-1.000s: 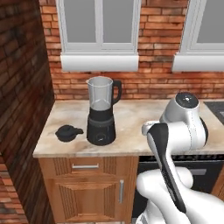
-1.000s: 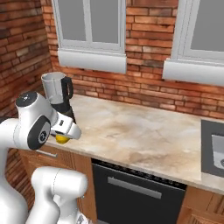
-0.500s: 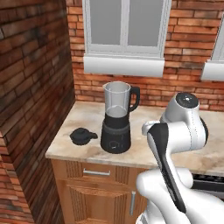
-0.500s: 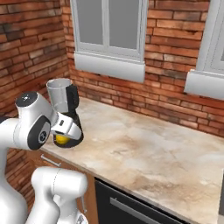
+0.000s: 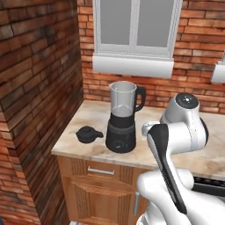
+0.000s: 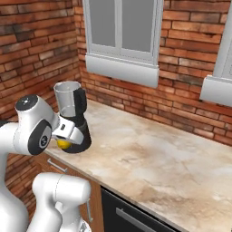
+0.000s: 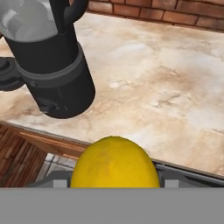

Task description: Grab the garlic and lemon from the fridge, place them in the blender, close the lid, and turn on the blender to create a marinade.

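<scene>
I can read no text, label, brand, number or sign from here. The blender point(image 5: 121, 117) has a plain black base and clear jar, the lid point(image 5: 88, 134) is unmarked, and the worktop point(image 6: 149, 158) is bare marbled stone.

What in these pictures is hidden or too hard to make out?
- Gripper fingers: hand view, partly covered by the lemon, which sits between them.
- Lemon: right base view, a yellow sliver behind the arm.
- Blender jar contents: glass reflections hide whether anything is inside.
- Lid: hand view, cut by the left edge, behind the blender.
</scene>
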Robot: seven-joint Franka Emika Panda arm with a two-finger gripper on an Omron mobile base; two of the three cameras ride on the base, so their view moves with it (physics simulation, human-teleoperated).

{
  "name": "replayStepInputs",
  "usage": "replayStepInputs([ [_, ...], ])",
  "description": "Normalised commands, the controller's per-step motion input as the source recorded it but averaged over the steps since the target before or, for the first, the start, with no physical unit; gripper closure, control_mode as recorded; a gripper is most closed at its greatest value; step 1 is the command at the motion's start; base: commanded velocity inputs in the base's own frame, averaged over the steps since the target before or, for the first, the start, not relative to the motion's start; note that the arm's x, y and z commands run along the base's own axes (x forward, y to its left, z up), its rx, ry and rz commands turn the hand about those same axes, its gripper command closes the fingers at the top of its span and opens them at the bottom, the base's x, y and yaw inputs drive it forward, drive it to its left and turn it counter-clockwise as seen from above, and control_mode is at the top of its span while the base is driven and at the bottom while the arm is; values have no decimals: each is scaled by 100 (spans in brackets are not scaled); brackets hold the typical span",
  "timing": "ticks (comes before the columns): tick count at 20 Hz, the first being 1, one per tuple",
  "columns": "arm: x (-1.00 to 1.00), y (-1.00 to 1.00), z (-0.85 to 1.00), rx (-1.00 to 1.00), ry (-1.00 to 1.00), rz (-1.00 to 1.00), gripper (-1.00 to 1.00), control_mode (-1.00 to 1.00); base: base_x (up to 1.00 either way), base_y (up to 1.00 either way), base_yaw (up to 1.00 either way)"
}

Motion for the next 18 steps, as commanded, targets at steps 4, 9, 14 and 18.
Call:
replayStepInputs([
  [4,0,0,0,0,0,0,100,100,3,-3,7],
  [9,0,0,0,0,0,0,100,100,9,-1,1],
  [14,0,-4,0,0,-1,0,100,-100,1,-5,0],
  [18,0,-8,45,2,-17,3,100,-100,0,0,0],
])
